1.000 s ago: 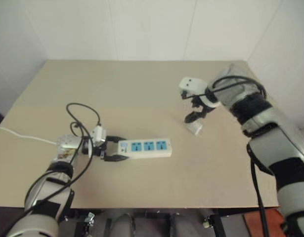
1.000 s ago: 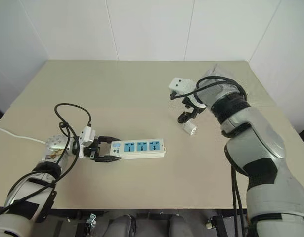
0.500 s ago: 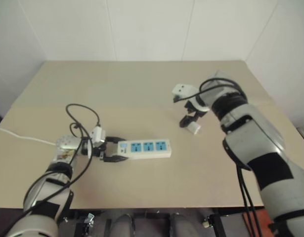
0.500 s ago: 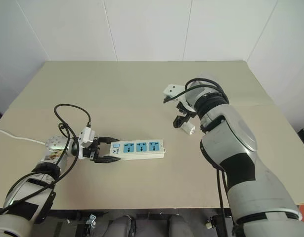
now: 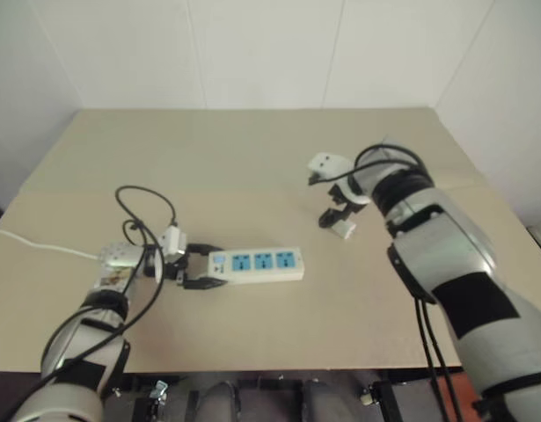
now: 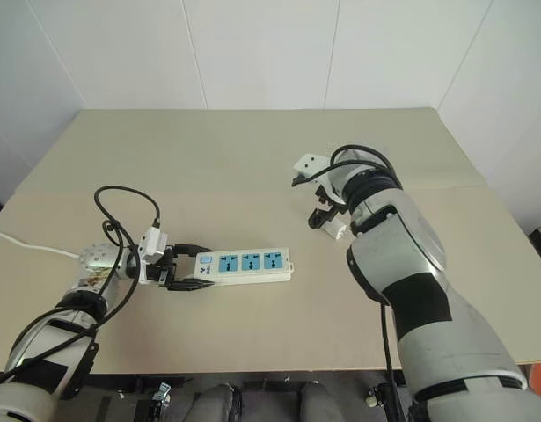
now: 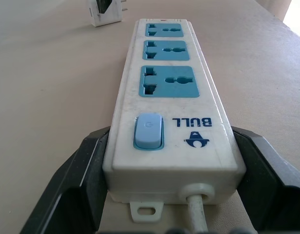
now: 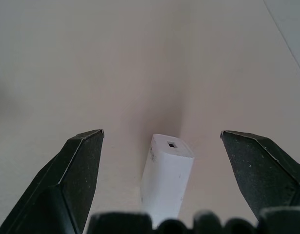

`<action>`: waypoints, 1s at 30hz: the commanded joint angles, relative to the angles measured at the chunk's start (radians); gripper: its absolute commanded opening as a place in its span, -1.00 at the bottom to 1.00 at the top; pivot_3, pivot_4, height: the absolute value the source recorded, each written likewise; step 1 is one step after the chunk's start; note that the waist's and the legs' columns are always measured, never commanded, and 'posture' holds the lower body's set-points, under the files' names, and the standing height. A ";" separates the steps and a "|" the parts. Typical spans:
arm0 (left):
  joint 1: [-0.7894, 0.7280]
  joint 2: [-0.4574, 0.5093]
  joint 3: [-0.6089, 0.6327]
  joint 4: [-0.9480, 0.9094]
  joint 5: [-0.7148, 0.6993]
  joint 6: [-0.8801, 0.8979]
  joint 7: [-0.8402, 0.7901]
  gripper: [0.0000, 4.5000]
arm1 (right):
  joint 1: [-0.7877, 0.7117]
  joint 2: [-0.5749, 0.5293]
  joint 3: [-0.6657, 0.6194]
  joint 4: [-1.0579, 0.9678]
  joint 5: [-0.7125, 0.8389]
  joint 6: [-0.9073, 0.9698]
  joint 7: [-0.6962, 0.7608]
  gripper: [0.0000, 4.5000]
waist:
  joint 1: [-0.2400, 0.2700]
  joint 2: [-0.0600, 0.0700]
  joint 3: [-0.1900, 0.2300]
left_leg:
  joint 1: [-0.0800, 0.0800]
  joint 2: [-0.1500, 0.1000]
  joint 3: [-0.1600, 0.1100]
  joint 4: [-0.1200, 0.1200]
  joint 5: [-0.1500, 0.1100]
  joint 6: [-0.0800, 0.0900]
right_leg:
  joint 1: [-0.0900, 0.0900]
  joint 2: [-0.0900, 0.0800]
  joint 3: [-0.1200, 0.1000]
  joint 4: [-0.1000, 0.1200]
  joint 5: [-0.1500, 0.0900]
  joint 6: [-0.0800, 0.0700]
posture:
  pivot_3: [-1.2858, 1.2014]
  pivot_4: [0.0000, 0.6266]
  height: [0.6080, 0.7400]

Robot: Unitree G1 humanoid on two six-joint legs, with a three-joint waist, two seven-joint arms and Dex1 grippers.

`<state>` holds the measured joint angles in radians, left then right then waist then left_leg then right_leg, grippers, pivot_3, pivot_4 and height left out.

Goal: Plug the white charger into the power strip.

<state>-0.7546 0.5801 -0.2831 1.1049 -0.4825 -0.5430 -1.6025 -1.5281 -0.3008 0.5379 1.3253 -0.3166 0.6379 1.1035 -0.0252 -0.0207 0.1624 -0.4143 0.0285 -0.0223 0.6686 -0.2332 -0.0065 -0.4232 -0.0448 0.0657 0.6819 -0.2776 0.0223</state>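
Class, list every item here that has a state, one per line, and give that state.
Charger: unplugged, on the table between the open right fingers, not gripped.
Power strip: flat on the table, three sockets empty, switch end between the left fingers.

I count one strip (image 7: 171,92) on the surface (image 5: 252,141), with three blue sockets in a row and one blue switch (image 7: 149,131). One cord (image 5: 28,240) runs off the left edge. There is one charger (image 8: 166,176). Two pincers: left (image 5: 198,267), right (image 5: 333,214), each with two black fingers.
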 commanded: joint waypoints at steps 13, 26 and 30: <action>0.046 -0.018 -0.019 0.017 0.036 -0.010 -0.012 0.45 | -0.006 0.014 -0.043 0.017 -0.072 -0.030 -0.026 0.64 | -0.008 0.002 -0.001 | 0.000 0.000 0.000 0.000 0.000 0.000 | 0.000 0.000 0.000 0.000 0.000 0.000 | 0.03 -0.52 1.00; 0.067 -0.007 -0.003 0.012 0.034 -0.011 -0.012 0.45 | 0.035 0.025 -0.041 0.033 -0.113 -0.045 -0.025 -0.50 | -0.016 0.003 -0.002 | 0.003 0.000 0.000 0.000 0.000 0.000 | 0.002 0.000 0.000 0.001 0.000 0.000 | 0.03 -0.52 1.00; 0.070 -0.003 0.003 0.012 0.035 -0.013 -0.012 0.45 | 0.034 0.015 -0.036 0.031 -0.125 -0.069 -0.005 -0.50 | -0.018 0.003 -0.002 | 0.003 0.000 0.000 0.000 0.000 0.000 | 0.002 0.000 0.000 0.001 0.000 0.000 | 0.03 -0.52 1.00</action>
<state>-0.7247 0.5861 -0.2486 1.1035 -0.4826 -0.5571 -1.6019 -1.5047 -0.2700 0.4993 1.3506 -0.4198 0.5860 1.0873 -0.0429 -0.0172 0.1602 -0.4109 0.0285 -0.0224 0.6685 -0.2332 -0.0066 -0.4209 -0.0449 0.0659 0.6831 -0.2776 0.0223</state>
